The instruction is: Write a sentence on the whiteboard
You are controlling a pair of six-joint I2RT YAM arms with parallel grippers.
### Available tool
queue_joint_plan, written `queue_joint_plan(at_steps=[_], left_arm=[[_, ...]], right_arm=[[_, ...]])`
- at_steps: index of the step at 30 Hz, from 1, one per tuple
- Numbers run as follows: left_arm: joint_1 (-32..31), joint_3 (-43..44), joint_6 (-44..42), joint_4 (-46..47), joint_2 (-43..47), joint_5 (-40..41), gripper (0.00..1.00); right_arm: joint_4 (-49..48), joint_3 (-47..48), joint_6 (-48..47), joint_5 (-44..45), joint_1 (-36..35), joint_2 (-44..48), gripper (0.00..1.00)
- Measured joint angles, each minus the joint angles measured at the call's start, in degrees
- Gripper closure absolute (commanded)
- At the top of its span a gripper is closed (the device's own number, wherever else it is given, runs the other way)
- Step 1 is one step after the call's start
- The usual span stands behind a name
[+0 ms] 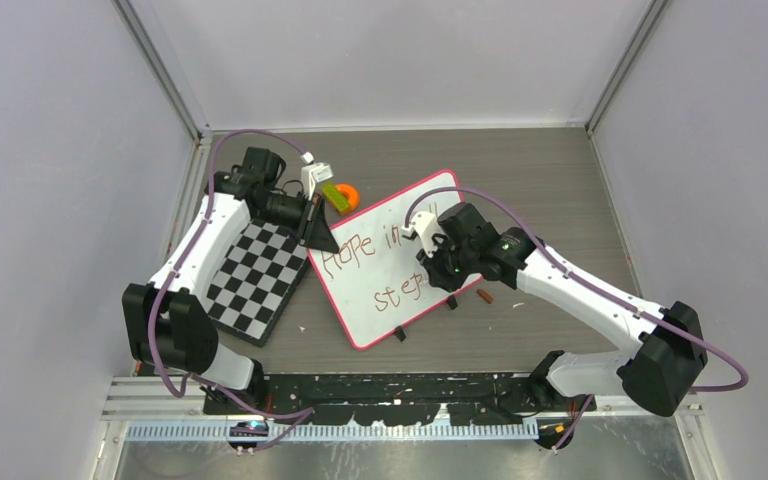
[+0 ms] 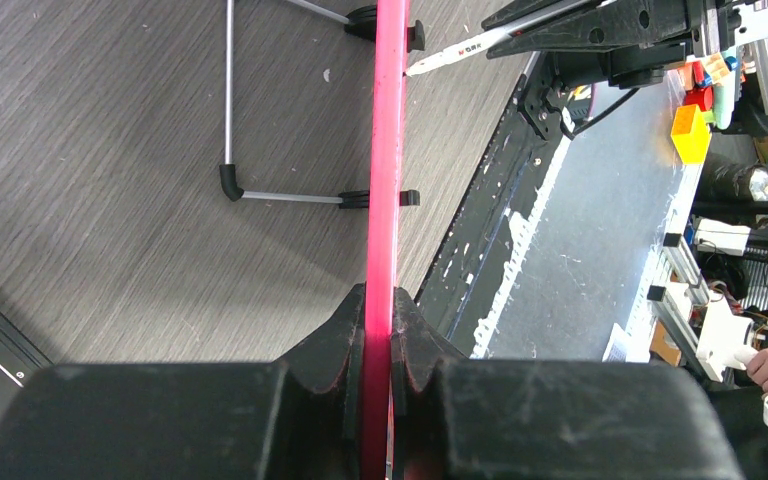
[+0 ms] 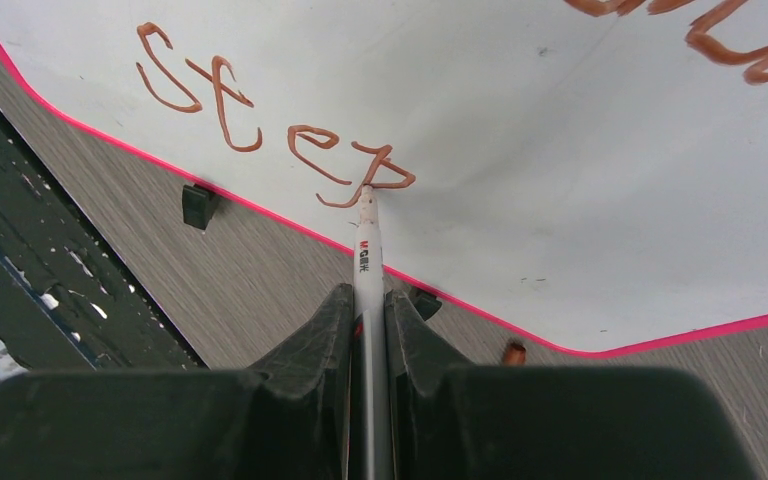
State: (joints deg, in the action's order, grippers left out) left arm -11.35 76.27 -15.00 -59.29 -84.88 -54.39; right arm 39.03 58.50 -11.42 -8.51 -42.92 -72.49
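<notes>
the whiteboard is laid at a slant mid tabletop, with a checkerboard just beside it on the left. its left edge is pinched by the left hand, and a small block is parked just behind that. a marker, clamped in the right hand, is touched to the end of the sentence, lower line. a cap-like bit is found just right of the board.

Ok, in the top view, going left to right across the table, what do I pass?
You pass the checkerboard, then the whiteboard, then a small brown piece.
</notes>
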Motion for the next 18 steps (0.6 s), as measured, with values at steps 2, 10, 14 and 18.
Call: queue_joint_plan(at_steps=[2, 10, 14, 18], left_arm=[[0.0, 0.0, 0.0, 0.0, 0.0, 0.0, 1.0], [0.0, 0.0, -0.04, 0.0, 0.0, -0.07, 1.0], [0.0, 0.0, -0.04, 0.0, 0.0, -0.07, 1.0], [0.0, 0.0, -0.02, 0.0, 0.0, -0.07, 1.0]], right_arm=[[0.02, 0.0, 0.02, -0.26, 0.0, 0.0, 1.0], [0.09, 0.0, 0.0, -0.61, 0.26, 1.57, 1.0], [0.11, 0.0, 0.0, -0.24, 1.81, 4.13, 1.0], [0.13, 0.0, 0.0, 1.25, 2.6, 4.33, 1.0]])
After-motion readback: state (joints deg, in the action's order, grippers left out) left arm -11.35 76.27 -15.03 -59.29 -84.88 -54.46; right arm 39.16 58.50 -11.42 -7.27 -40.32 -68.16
